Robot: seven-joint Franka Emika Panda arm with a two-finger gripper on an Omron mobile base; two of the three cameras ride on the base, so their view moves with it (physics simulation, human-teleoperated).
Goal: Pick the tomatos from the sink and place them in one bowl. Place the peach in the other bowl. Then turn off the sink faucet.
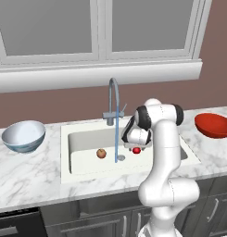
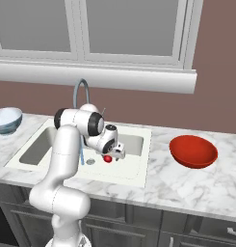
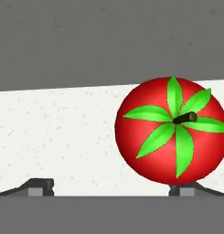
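A bright red tomato [image 3: 172,130] with a green top lies on the white floor of the sink [image 1: 65,152]. My gripper [image 3: 113,187] hangs open just above it, and the fruit sits toward the right fingertip [image 3: 186,189] rather than midway. In the base views the gripper [image 1: 135,146] [image 2: 111,154] is down in the basin over the tomato [image 1: 136,150] [image 2: 108,158]. The orange-tan peach [image 1: 101,153] rests left of the drain. The red bowl [image 1: 213,125] [image 2: 193,151] stands on the right counter, the pale blue bowl [image 1: 23,135] [image 2: 5,119] on the left. Water runs from the faucet [image 1: 114,105] [image 2: 81,94].
The thin blue water stream [image 1: 116,143] falls between the peach and my hand. The window sill [image 1: 96,74] juts out above the faucet. The marble counter [image 1: 31,171] surrounds the sink, with dark cabinets below.
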